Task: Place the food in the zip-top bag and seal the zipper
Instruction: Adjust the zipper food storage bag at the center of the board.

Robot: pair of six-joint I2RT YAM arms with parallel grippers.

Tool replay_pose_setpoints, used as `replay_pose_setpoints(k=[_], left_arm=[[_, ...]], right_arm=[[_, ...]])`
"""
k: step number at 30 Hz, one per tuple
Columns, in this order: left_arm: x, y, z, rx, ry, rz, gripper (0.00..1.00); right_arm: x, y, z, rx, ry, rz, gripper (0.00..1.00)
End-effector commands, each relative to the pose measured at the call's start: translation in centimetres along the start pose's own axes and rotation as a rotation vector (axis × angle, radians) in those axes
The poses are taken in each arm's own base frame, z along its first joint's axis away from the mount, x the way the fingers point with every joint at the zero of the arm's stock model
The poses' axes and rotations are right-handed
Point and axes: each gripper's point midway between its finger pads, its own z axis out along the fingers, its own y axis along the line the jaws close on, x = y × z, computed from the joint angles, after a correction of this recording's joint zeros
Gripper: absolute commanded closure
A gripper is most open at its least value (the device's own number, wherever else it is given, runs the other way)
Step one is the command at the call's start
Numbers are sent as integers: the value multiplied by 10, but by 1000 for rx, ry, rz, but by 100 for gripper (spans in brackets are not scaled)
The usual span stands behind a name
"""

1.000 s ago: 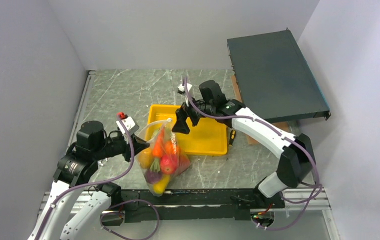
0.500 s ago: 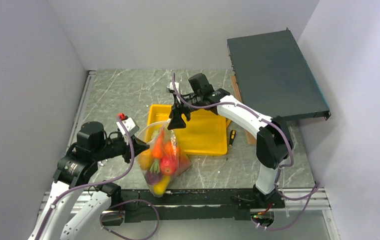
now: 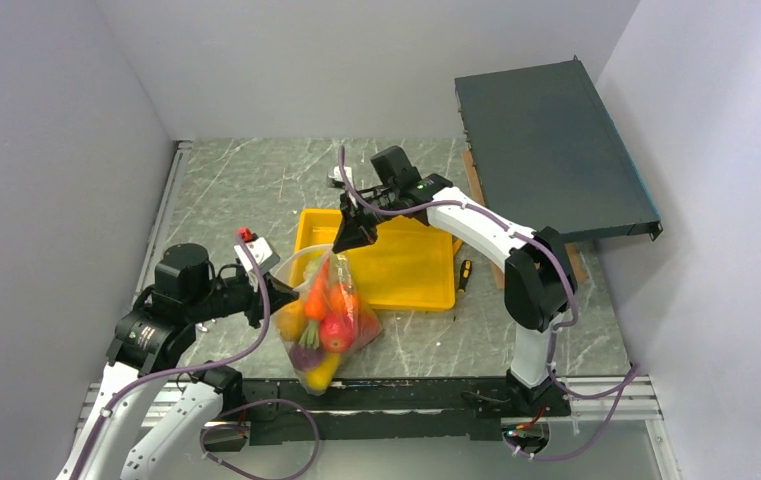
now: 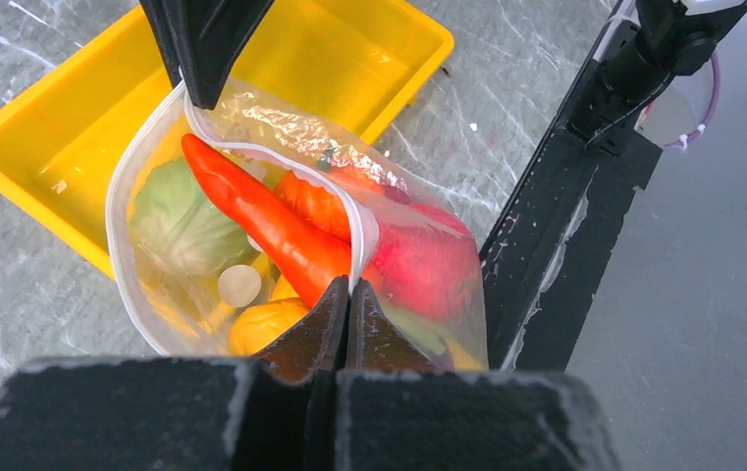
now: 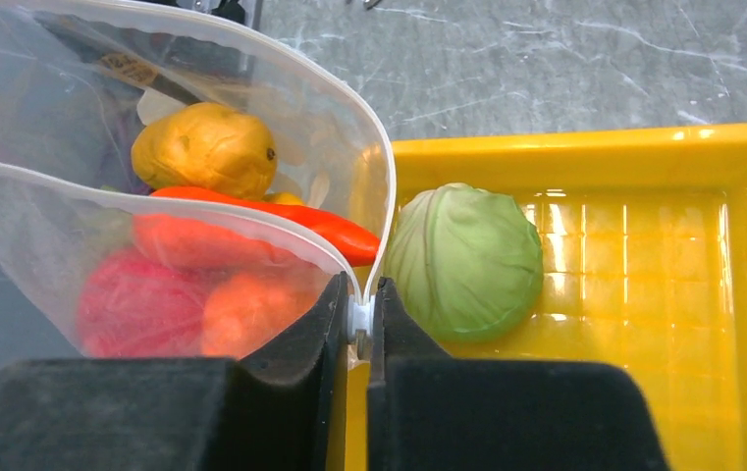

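Both ends of the zip-top bag (image 3: 328,318) are being held up, so you are seeing it hanging with its mouth gaping. Your left gripper (image 4: 346,294) is pinching the near end of the zipper (image 4: 367,235), jaws closed down to the strip's thickness. The bag is bulging with food: a carrot (image 4: 256,221) is lying along the top, a red tomato (image 4: 428,263) is pressing the clear wall, a yellow piece (image 5: 207,149) is sitting deeper. Your right gripper (image 5: 357,316) is clamping the far end of the zipper, fingers nearly touching. Left of it, the green cabbage (image 5: 462,260) is resting in the yellow tray (image 5: 703,294), outside the bag, just beside the zipper's curve. A dark flat case (image 3: 551,150) is lying at the far right.
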Motion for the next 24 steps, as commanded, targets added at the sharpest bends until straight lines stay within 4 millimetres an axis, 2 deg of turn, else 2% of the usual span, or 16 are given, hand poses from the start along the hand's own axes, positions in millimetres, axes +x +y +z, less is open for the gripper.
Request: replay_pose_setpoints(k=[1, 3, 4, 5, 7, 9, 10, 11, 13, 14, 16, 19, 24], left_arm=[[-11, 0, -6, -18, -30, 50, 100], [-12, 12, -11, -104, -14, 26, 100], [-15, 20, -16, -164, -4, 2, 100], [-12, 29, -21, -232, 22, -23, 100], [-10, 46, -35, -367, 64, -67, 99], [-12, 51, -46, -427, 80, -71, 94], [-13, 53, -49, -446, 78, -69, 88], [-14, 55, -53, -471, 72, -69, 78], [-17, 57, -56, -488, 62, -50, 52], [-18, 58, -57, -493, 60, -46, 47], [-25, 57, -56, -484, 49, -38, 31], [-46, 45, -48, -390, -5, -13, 20], [-98, 15, -29, -176, -224, 69, 1]], right_arm=[[-24, 5, -15, 79, -23, -87, 100], [-33, 6, -26, 155, -45, -89, 100], [-43, 11, -36, 200, -73, -109, 100], [-42, 9, -40, 245, -84, -89, 100], [-55, 20, -61, 338, -151, -93, 100], [-59, 32, -76, 402, -217, -92, 100], [-58, 40, -80, 421, -244, -104, 100], [-56, 47, -83, 442, -268, -117, 100], [-47, 58, -86, 459, -306, -123, 100], [-51, 66, -86, 449, -330, -138, 100], [-43, 75, -78, 419, -329, -143, 100], [-41, 80, -64, 417, -325, -175, 100], [-35, 94, -55, 387, -277, -208, 100]])
